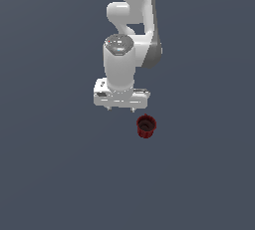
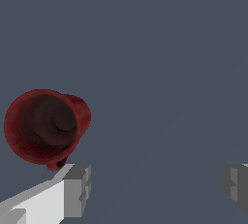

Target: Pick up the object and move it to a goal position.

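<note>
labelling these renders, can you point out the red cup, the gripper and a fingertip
red cup (image 1: 146, 126), exterior view, its dark hollow.
gripper (image 1: 121, 108), exterior view, midway between its fingertips.
fingertip (image 2: 77, 189), wrist view, its grey pad face.

A white robot arm (image 1: 130, 20) reaches down from the top of the exterior view over a plain dark grey-blue surface (image 1: 55, 174). Its wrist ends in a broad white tool (image 1: 121, 108), whose two short fingertips (image 1: 109, 108) point downward with a wide gap between them and nothing held. A small dark red cup (image 1: 146, 126) with ribbed sides and a dark hollow inside sits on the surface, mouth up. It lies just beside the tool, lower in the picture and toward the exterior view's right, outside the gap between the fingers.
</note>
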You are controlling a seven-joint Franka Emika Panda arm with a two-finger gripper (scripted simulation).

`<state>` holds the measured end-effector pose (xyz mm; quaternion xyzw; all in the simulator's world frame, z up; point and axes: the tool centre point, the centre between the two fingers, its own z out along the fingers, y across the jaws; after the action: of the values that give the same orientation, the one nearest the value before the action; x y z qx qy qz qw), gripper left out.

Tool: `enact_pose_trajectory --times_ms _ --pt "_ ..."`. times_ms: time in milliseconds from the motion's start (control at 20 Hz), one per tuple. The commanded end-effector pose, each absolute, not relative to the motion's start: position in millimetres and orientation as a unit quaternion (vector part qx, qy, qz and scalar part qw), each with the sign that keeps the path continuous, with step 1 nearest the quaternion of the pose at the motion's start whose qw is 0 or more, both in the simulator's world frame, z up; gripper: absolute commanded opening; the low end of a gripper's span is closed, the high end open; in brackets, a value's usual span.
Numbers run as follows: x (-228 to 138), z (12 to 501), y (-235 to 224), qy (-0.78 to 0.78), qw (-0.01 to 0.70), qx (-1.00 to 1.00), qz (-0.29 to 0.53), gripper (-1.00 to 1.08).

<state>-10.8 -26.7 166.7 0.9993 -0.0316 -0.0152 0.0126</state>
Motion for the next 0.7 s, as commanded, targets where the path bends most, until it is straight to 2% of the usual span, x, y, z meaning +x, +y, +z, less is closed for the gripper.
enact_pose_trajectory --times_ms 0,650 --pt "-10.8 166.7 -26.7 -0.032 0.013 0.999 -0.015 1.08" --pt "-15.3 159.0 -23.6 -0.010 0.019 0.999 -0.026 1.08"
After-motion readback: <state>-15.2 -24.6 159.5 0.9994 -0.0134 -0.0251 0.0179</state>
